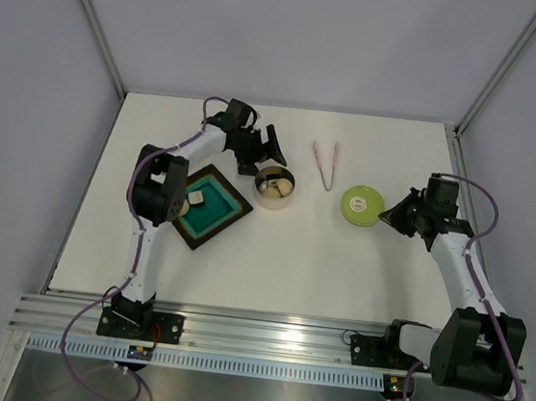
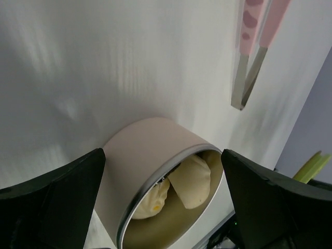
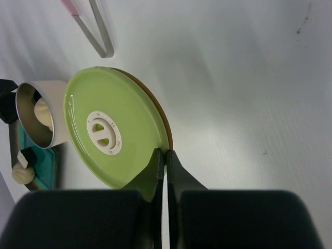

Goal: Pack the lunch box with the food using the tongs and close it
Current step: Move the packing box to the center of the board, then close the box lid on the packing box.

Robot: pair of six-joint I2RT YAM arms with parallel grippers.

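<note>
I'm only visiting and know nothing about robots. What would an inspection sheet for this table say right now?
Surface: white table, no spills seen.
Job's things: lunch box upright and open, with food inside; light-green lid held up by the right gripper, to its right; tongs flat on the table, farther back; two more pieces on the tray.
Clutter: dark tray with teal inside, left of the lunch box.
Grippers: left gripper open, close behind the lunch box; right gripper shut, tips at the lid's rim.
Cables: purple cables along both arms.
Surroundings: pale walls; metal rail at the near edge.
</note>
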